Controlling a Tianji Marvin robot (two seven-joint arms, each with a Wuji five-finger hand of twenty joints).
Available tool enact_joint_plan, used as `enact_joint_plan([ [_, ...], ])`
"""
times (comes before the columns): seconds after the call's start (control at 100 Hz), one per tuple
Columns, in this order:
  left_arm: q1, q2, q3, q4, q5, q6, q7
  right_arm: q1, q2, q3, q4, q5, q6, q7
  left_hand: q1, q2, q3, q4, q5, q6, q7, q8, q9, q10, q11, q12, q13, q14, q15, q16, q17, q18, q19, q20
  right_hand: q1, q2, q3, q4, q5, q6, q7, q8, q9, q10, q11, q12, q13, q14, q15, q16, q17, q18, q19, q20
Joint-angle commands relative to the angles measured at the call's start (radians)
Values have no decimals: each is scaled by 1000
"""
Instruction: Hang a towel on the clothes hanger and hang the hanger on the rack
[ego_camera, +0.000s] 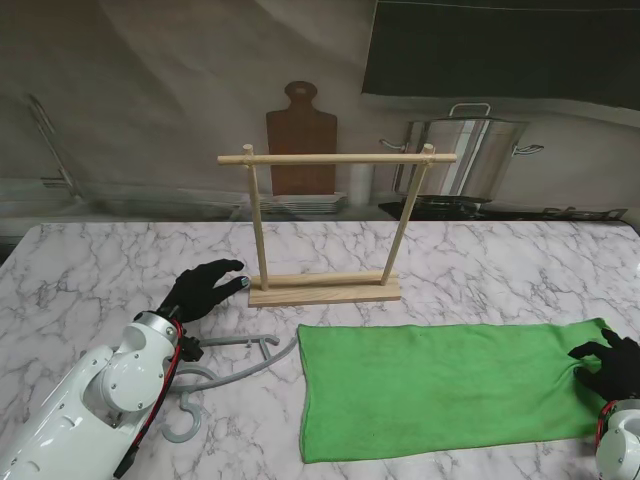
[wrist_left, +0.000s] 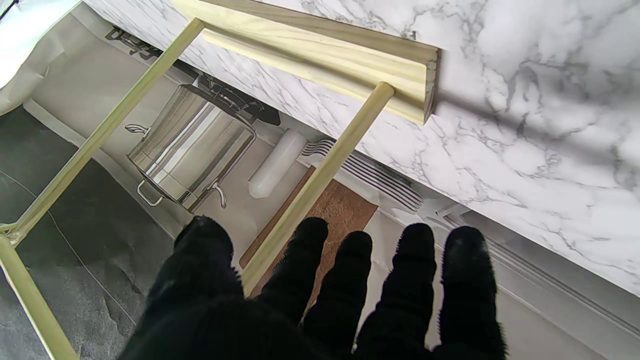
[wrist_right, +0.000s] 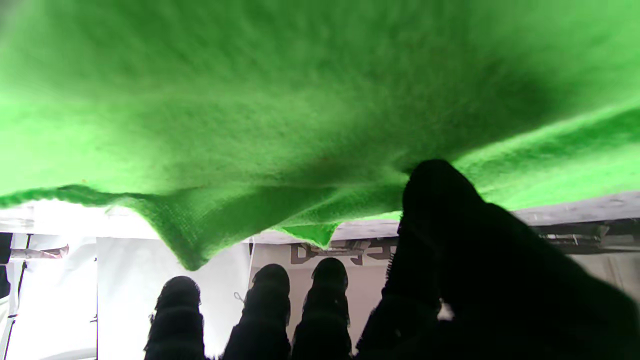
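While the towel (ego_camera: 445, 385) lies lengthwise left to right, the right hand (ego_camera: 610, 365) seems to pinch its right edge; left hand (ego_camera: 205, 288) spread.

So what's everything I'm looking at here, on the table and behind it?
towel: one, green, flat on the table, right of centre
hanger: one, grey, lying left of the towel
rack: one, pale wood, standing mid-table
table: one, white marble
cutting board: one, brown, behind the rack
stockpot: one, steel, behind at right
left hand: black glove, open, near the rack's base
right hand: black glove, at the towel's right end, grip unclear
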Motion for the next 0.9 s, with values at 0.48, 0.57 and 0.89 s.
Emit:
enact_joint_plan([
  [0.48, 2, -2, 3, 1, -8, -13, -8, 50, -41, -46, 79, 5, -116, -255, -2, 62, -7, -7, -30, -5, -17, -5, -35, 0, -7, 0, -15, -9, -11, 3, -18, 4, -591, 18, 135, 93, -65, -46, 262, 199, 205, 233, 318, 9, 408, 195, 233, 12, 134, 93, 73, -1, 30, -37],
  [0.57, 3, -2, 2, 1, -9, -14, -7, 46, -43, -45, 54, -1, -128, -262, -1, 63, -7, -7, -31, -5, -17, -5, -37, 1, -7, 0, -16, -10, -11, 3, -19, 4, -593, 19, 153, 124, -66, -46, 242, 291, 224, 316, 346, 37, 466, 228, 268, 28, 172, 130, 71, 10, 52, -40],
  [0.89, 6, -2, 0, -2, -9, -13, -5, 3, -43, -52, -77, -23, -139, -216, -2, 64, -7, -7, -31, -6, -17, -5, -38, 0, -7, -1, -16, -9, -11, 3, -17, 3, -595, 21, 172, 174, -79, -43, 225, 400, 252, 451, 496, 133, 609, 385, 402, 62, 297, 242, 79, 45, 153, -42],
])
